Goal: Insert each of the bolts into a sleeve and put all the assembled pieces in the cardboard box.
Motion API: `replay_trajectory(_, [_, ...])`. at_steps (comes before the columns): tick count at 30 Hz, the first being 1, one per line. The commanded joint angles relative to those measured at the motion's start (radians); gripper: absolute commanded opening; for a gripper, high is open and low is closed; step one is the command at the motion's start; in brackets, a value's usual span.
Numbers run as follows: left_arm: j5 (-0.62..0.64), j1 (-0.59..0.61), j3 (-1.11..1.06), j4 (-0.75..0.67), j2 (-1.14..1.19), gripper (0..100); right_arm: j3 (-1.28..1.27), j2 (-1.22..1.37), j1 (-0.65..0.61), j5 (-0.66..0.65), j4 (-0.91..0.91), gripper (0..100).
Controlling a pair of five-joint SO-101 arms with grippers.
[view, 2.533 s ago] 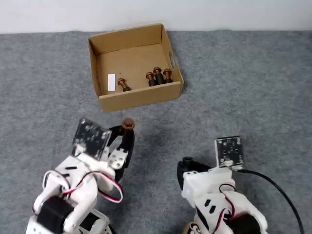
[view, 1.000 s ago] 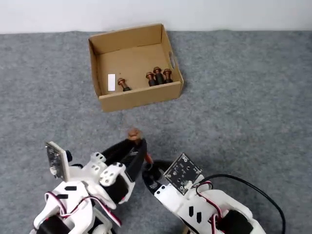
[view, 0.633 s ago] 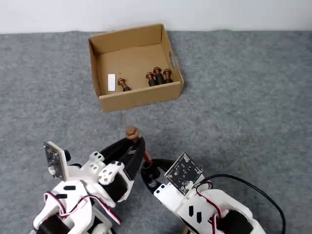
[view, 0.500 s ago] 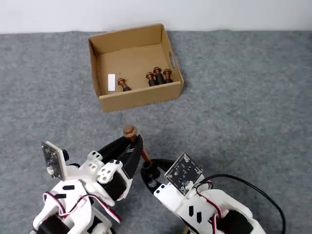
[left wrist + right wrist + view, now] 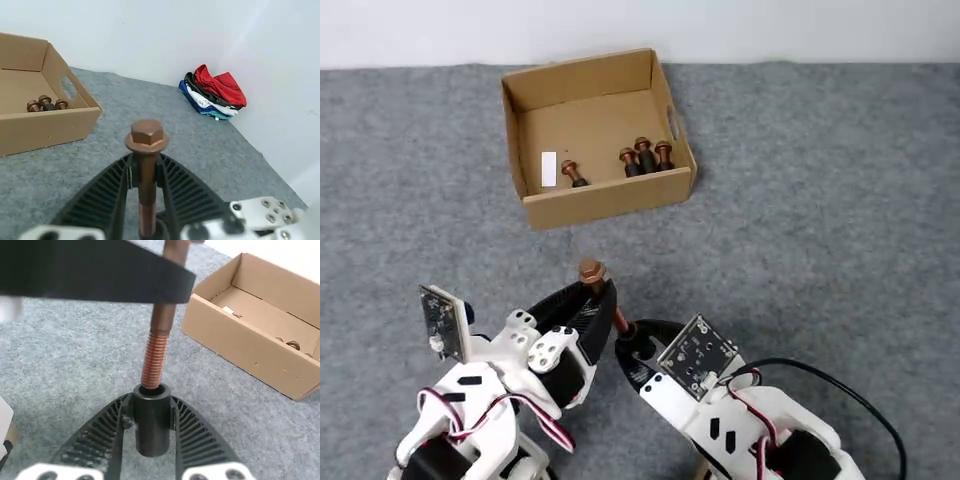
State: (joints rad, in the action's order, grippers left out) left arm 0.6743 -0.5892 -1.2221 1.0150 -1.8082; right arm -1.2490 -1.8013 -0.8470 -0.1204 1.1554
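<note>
My left gripper is shut on a copper bolt, hex head toward the cardboard box. My right gripper is shut on a black sleeve just in front of it. The bolt's threaded tip sits in the sleeve's mouth. In the high view both grippers meet mid-table, below the box. Several assembled bolt-and-sleeve pieces stand along the box's near wall, and one more is further left beside a white label.
Grey carpet covers the table. The box has an open top and a hand slot in one side. A pile of folded clothes lies against the wall, off to the side.
Both arms swung together to the middle, the left one turning its bolt toward the right one's sleeve. In the last half second the bolt tip has settled into the sleeve's mouth.
</note>
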Motion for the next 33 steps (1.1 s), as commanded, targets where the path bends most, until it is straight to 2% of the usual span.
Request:
replay_trajectory(1, [0.000,-0.064,-0.007,-0.040,-0.005,1,0.078,-0.008,0.015,-0.012,-0.044,0.8])
replay_trajectory(10, [-0.069,-0.098,-0.039,-0.023,-0.005,1,0.078,-0.008,0.019,-0.012,-0.061,0.8])
replay_trajectory(15, [-0.172,-0.100,-0.008,0.126,-0.006,1,0.078,-0.008,0.019,-0.012,-0.059,0.8])
replay_trajectory(21, [-0.184,-0.101,0.030,0.270,-0.005,1,0.078,-0.008,0.019,-0.014,-0.064,0.8])
replay_trajectory(26, [-0.184,-0.149,0.028,0.302,-0.005,1,0.078,-0.008,0.019,-0.015,-0.064,0.8])
replay_trajectory(29, [-0.184,-0.206,0.028,0.299,-0.003,6,0.078,-0.008,0.019,-0.015,-0.062,0.8])
replay_trajectory(33, [-0.186,-0.210,0.028,0.304,-0.003,18,0.078,-0.008,0.019,-0.015,-0.059,0.8])
